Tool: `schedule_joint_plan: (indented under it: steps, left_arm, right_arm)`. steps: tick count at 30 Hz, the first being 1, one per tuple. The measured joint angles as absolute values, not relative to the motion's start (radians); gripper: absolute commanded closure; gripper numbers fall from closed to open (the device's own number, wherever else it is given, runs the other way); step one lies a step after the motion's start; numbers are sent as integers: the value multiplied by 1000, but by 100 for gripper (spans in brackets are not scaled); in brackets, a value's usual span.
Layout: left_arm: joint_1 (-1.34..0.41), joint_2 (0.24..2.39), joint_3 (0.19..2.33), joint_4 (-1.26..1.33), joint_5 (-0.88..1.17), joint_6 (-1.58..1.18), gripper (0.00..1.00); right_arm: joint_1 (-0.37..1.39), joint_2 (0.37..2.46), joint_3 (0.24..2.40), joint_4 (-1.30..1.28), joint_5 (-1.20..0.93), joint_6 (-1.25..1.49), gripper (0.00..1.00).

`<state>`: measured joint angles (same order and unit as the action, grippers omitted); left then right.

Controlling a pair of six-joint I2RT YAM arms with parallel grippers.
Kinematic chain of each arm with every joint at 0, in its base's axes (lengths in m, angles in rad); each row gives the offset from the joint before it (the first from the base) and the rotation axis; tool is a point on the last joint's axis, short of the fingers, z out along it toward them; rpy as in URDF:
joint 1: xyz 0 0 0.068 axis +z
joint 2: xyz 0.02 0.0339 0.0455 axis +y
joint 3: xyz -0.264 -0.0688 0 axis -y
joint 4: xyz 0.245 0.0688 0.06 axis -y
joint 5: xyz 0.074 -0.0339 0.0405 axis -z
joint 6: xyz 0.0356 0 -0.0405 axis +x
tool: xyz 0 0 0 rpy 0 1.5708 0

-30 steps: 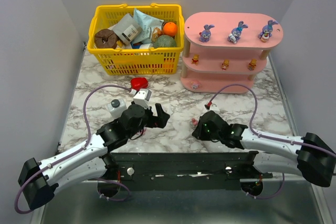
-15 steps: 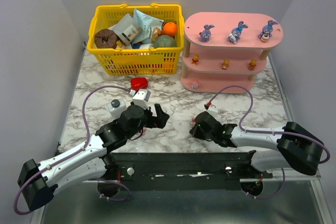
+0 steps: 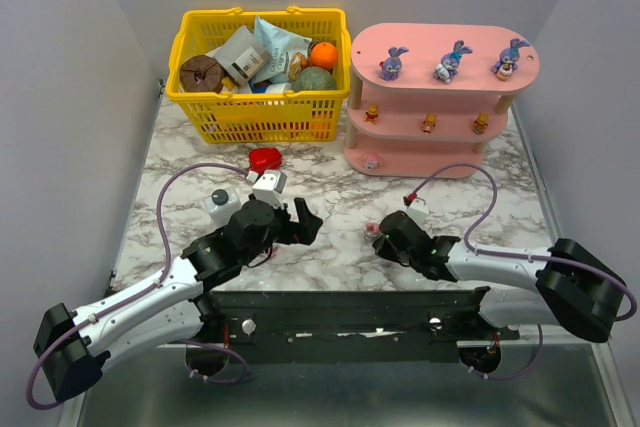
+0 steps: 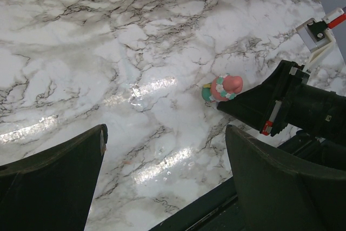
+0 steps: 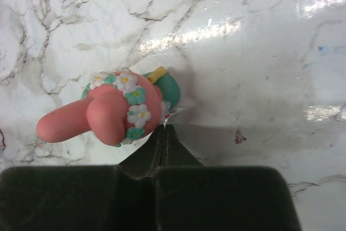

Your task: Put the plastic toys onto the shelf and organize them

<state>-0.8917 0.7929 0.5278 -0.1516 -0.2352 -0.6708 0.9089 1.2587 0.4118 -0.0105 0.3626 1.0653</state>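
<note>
1. Pink three-tier shelf (image 3: 420,42) stands far right on the marble tabletop (image 3: 330,187), with the yellow basket (image 3: 260,115) just left of it.
2. Top tier: three purple-blue bunnies (image 3: 392,63) (image 3: 452,61) (image 3: 511,58) in a row, upright.
3. Middle tier: three orange figurines (image 3: 372,112) (image 3: 430,123) (image 3: 481,124), spaced left to right.
4. Bottom tier: one pink-white figurine (image 3: 372,160) at the left end.
5. One pink toy (image 5: 116,109) with a flower band stands upright on the tabletop, near edge, about centre and well apart from the shelf.
6. Right end effector (image 5: 165,133) is closed and low at the tabletop. Its tips meet right against the pink toy, which sits beside the tips, not between them.
7. Left end effector (image 4: 165,133) is wide open with nothing in it, above the tabletop left of the pink toy.
8. Red heart (image 3: 264,158) and white bottle (image 3: 219,202) with a dark cap sit left of centre, between the basket and the left arm.
</note>
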Motion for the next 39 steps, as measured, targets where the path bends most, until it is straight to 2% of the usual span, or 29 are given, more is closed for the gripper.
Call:
schedule_joint_plan:
  steps: [4,5,7,8,11,14,19,25,28,35,39]
  left_arm:
    - [-892,793,528,-152,-235,-671,1]
    - [-892,793,528,-152,-235,-671,1]
    - [-892,793,528,-152,-235,-671,1]
    - [-892,793,528,-152,-235,-671,1]
    - [-892,791,528,-151,-235,-671,1]
    - [-892,788,528,-151,-235,-671,1]
    - [-892,788,528,-151,-235,-672,1]
    - [-892,787,528,-151,-235,-672,1]
    - [-892,787,528,-152,-235,-672,1]
    - [-892,787,528,-152,-236,-672,1]
    - [-892,788,528,-152,-236,-672,1]
  right_arm:
    - [903,1221,396,-30,369,1025,91]
    - [903,1205,391,-37,367,1013,82]
    - [906,1161,381,-55,363,995,72]
    - [915,1131,376,-64,362,984,56]
    - [966,1039,363,-84,369,952,34]
    - [1010,961,359,-85,378,916,23]
    - [1015,979,372,-93,424,875,19]
    - [1015,1196,496,-117,509,863,21]
    - [1015,1234,518,-117,543,862,23]
    - [1015,1267,539,-117,588,856,36]
    - [1015,1300,555,-117,591,856,38]
